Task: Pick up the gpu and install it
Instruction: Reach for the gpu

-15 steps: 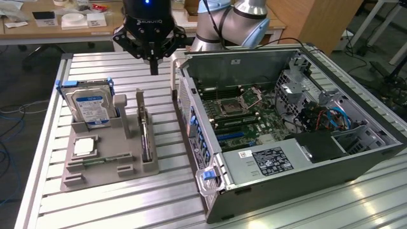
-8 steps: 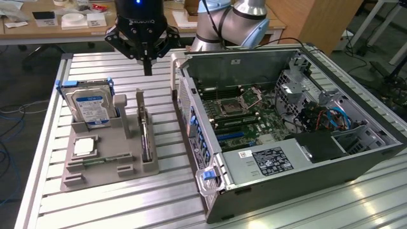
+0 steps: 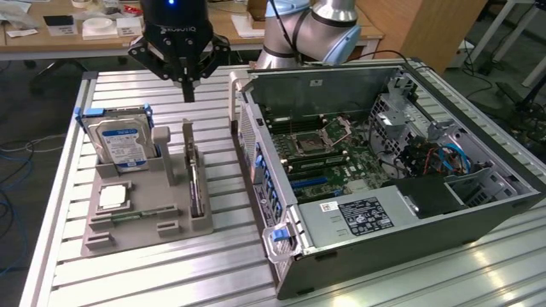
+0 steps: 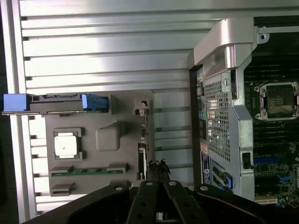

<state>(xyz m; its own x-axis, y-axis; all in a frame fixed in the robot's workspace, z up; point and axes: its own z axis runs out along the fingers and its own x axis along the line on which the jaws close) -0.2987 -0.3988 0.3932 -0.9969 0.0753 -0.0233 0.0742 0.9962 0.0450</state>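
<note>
- Computer case (image 3: pixel 384 256) sits just beside the grey holder (image 3: pixel 145 240); I reckon a wide swing could clip its open rim.
- Gpu (image 3: pixel 194 179) stands on edge in the holder's case-side slot; a skewed grab may tip it.
- Gripper (image 3: pixel 188 93) hangs above the holder, clenched and empty; lowered like this, it'd ram the card.

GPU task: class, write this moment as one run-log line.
end effector: shut, empty, hovering above grey holder | gpu: on edge in holder, untouched | computer case: open, gpu not installed

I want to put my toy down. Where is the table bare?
Bare slats lie on the near side of the grey holder and of the computer case. The strip between them is narrow; holder and case are crowded.
</note>
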